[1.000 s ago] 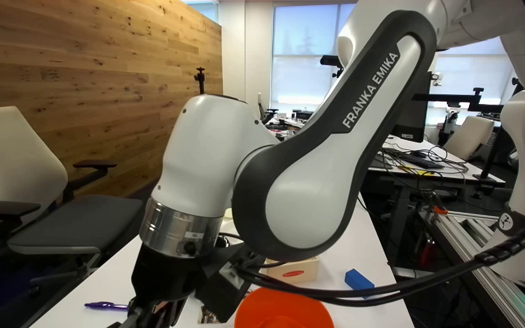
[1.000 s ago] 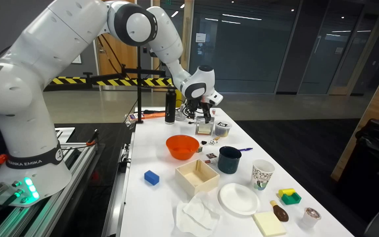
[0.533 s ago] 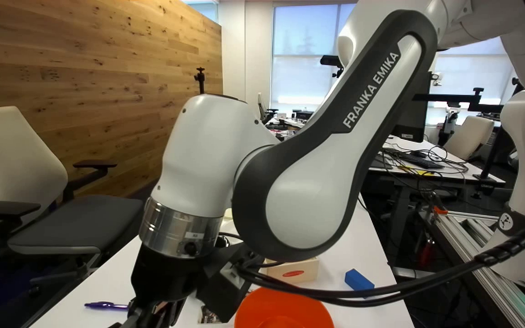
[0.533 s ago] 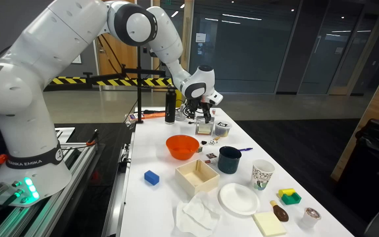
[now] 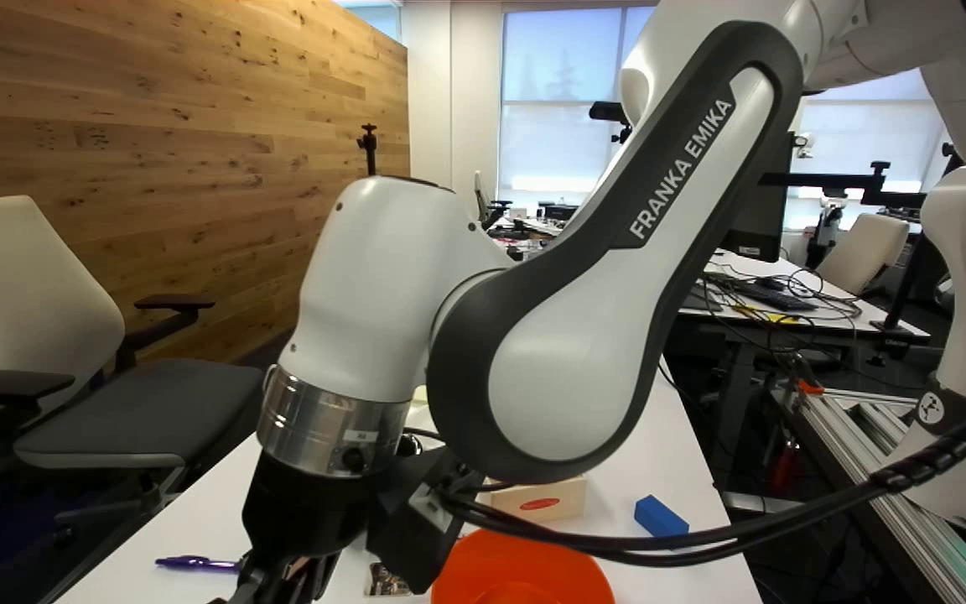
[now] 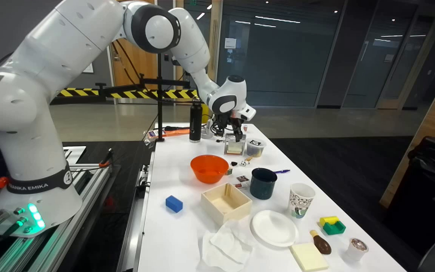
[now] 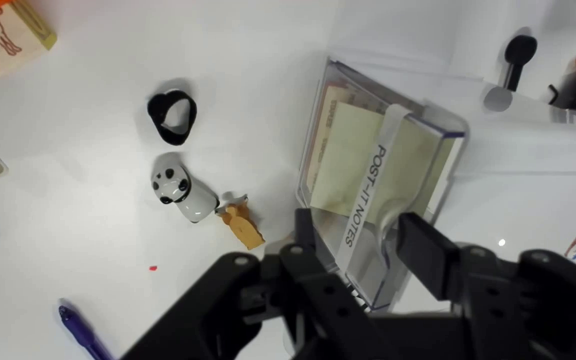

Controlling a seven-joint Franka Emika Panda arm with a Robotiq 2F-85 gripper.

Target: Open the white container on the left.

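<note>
Slight gripper (image 7: 358, 226) shift, clear box (image 7: 375, 172) lengthwise aslant in wrist view

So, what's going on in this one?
A robot arm has its gripper at a clear container labelled POST-IT NOTES, with pale yellow notes inside. The jaws stand apart, seemingly one on each side of the container's lower end in the wrist view. Whether they grip it, or whether it is open, I can't tell.
</note>
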